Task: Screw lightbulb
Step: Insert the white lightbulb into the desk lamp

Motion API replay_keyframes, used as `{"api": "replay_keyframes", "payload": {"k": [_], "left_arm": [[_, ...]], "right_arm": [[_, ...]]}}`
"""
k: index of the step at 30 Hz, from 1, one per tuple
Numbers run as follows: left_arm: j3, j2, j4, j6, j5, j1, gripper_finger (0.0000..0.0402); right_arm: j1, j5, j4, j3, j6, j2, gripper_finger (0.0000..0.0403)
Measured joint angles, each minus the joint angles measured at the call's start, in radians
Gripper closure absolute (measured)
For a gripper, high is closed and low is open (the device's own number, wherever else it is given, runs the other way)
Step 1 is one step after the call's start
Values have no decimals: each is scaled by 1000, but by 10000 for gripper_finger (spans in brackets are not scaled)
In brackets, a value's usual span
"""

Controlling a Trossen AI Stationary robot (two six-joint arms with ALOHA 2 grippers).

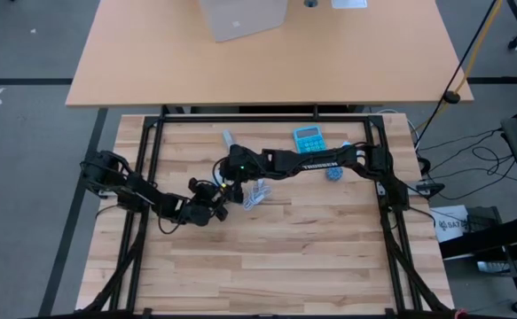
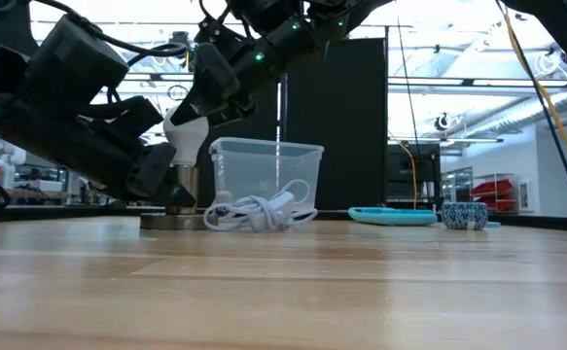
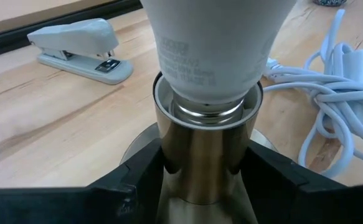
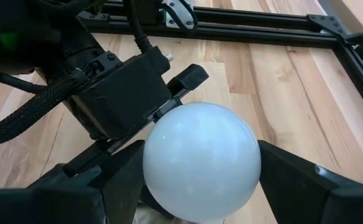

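Your right gripper (image 4: 201, 186) has its jaws closed on the head of the lightbulb (image 2: 188, 131), which stands upright with its silvery screw end sitting in the mouth of the brass socket stem (image 3: 206, 155), a little toward nine o'clock from the centre of the wooden surface (image 1: 267, 257). Your left gripper (image 3: 205, 171) has its jaws clamped on that stem just below the rim, steadying the lamp on its round base (image 2: 171, 222). From the left wrist view some thread shows above the rim, so I judge the bulb only partly seated. The main risk is cross-threading: if your right wrist turns off the stem's axis, the thread may bind and the bulb jam crooked. Squeezing the frosted head too hard could crack it; too lightly and the jaws slip round it without turning it. If the left grip loosens, the stem could spin along with the bulb. The white coiled cable (image 2: 259, 212) lies just beside the base at three o'clock and could snag if the lamp shifts.
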Motion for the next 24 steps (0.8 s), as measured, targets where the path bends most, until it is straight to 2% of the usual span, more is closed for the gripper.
{"api": "replay_keyframes", "payload": {"k": [6,11,18,24], "left_arm": [[0,0,0,1,-7,1,209],[0,0,-3,1,-6,0,209],[0,0,-3,3,-3,0,209],[0,0,-3,7,0,0,209]], "right_arm": [[6,-33,-29,-7,-29,12,87],[8,-27,-13,-2,-74,3,73],[12,-24,-22,-2,-97,4,74],[9,-21,-28,-2,-122,4,91]]}}
